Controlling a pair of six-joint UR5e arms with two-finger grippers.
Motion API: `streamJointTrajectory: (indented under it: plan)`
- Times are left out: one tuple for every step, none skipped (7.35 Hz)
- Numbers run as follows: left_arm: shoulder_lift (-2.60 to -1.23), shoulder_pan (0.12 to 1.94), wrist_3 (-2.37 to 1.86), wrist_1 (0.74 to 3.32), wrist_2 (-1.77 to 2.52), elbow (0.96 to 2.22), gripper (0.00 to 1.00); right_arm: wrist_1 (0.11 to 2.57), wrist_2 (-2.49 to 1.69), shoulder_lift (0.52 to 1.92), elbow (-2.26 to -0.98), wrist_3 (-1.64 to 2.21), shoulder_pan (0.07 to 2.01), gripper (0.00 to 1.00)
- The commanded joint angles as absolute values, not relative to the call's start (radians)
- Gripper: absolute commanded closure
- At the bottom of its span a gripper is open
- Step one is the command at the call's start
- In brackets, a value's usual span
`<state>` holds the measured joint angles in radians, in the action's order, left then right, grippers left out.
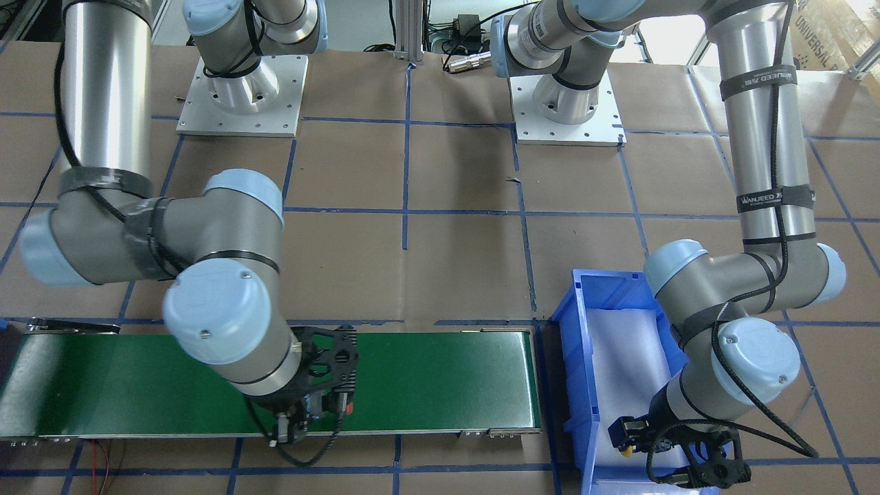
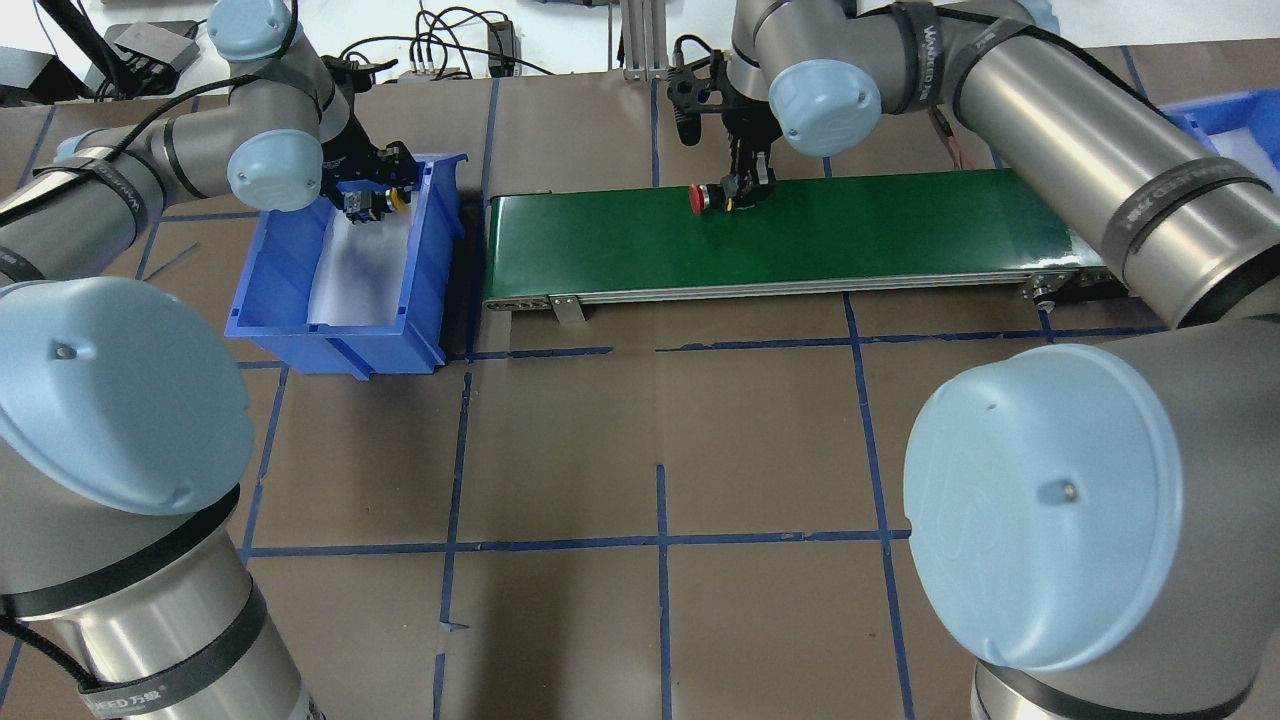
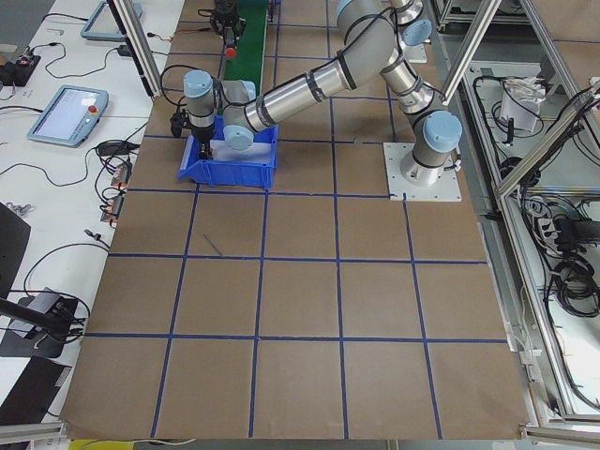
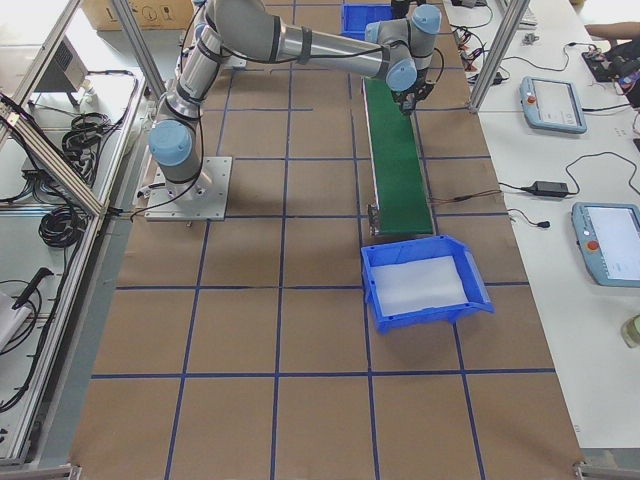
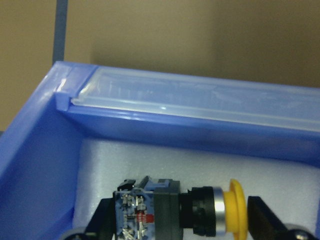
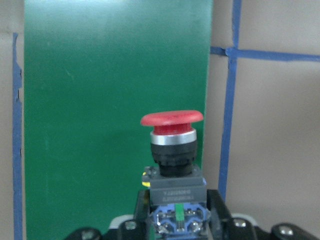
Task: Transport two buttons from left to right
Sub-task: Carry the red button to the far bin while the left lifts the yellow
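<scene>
Front-facing view: the right gripper (image 1: 313, 416) sits over the belt's (image 1: 426, 378) outer edge, with the red button (image 1: 349, 407) at its tip. The left gripper (image 1: 629, 440) is inside a blue bin (image 1: 570, 357), with the yellow button (image 1: 625, 452) beside it.

Overhead view: there are two buttons, one red and one yellow. The red button (image 2: 698, 198) is level, its long axis along the belt (image 2: 880, 225) and its cap toward the bin (image 2: 340, 335). The yellow button's (image 2: 397, 200) cap points toward the belt. A second bin (image 2: 1225, 110) shows at the far right, making two bins.

Left side view: the left gripper (image 3: 202, 141) dips into the bin (image 3: 230, 173). It is too small to judge the gripper.

Right side view: the second bin (image 4: 425, 285) stands on the counter (image 4: 300, 330) at the belt's near end.

Left wrist view: the yellow button (image 5: 200, 212) lies horizontally over white foam (image 5: 200, 160), cap to the view's right. The fingers (image 5: 262, 215) stand wide, one at each end of the button. A thin slit shows beside the cap, so I cannot tell whether they clamp it.

Right wrist view: the red button's (image 6: 172, 145) cap points away from the wrist. The fingers (image 6: 142, 202) are narrow against the sides of its grey body and hold it.
</scene>
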<state>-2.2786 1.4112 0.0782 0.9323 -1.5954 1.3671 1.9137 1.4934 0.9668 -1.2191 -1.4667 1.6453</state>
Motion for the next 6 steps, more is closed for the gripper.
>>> streamJointTrajectory:
  plan:
    - [-2.275,1.411,0.077,0.930,-1.595,1.362,0.43,1.913,1.450,1.053,-1.220,-1.220,1.580,0.96]
    - [-2.255,1.417,0.077,0.931,-1.595,1.361,0.43,1.924,1.457,1.099,-1.224,-0.977,1.583,0.96]
    - [-2.219,1.422,0.075,0.943,-1.598,1.359,0.43,1.913,1.474,1.126,-1.232,-0.711,1.579,0.96]
    - [-2.150,1.422,0.075,1.001,-1.604,1.362,0.43,1.866,1.521,1.147,-1.241,-0.540,1.562,0.96]
    - [-2.087,1.425,0.075,1.091,-1.608,1.361,0.43,1.735,1.538,1.182,-1.241,-0.499,1.495,0.96]
    - [-2.038,1.437,0.065,1.144,-1.609,1.361,0.43,1.615,1.533,1.209,-1.241,-0.512,1.360,0.96]
